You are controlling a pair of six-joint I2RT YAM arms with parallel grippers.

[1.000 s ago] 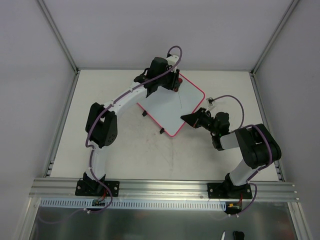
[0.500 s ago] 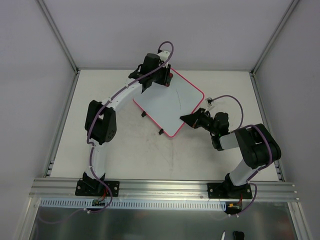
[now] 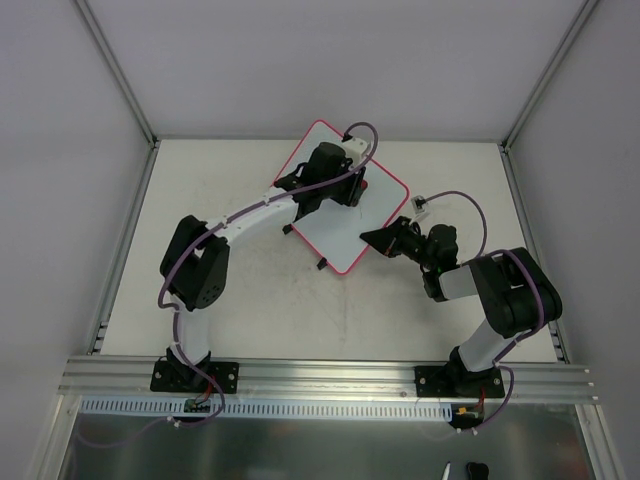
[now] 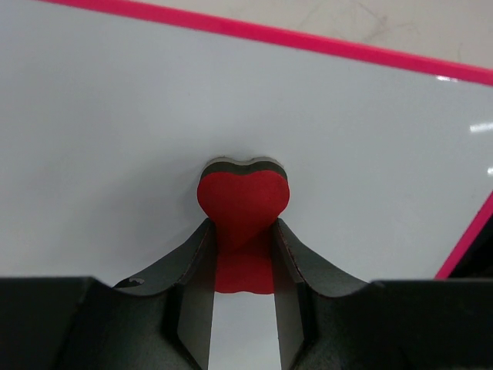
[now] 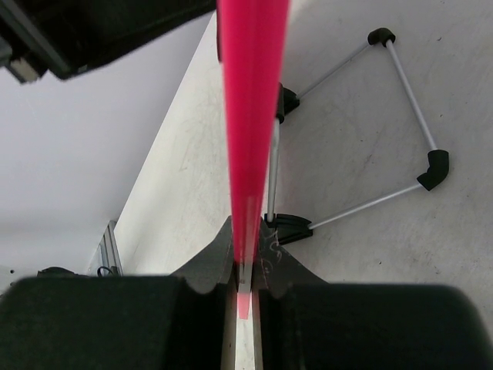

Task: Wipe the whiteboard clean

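right wrist: wire stand beside whiteboard

Glossy smooth whiteboard, matt scuffed table

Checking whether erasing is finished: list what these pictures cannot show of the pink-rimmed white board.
- Top view: the left arm covers part of the square white whiteboard with red-pink rim; marks there are hidden.
- Left wrist: the small red bow-shaped eraser block, shut in the left gripper, hides its own wiping face; the frame crops the board.
- Right wrist: the right gripper clamps the board edge-on, so only its rim shows, no writing face.
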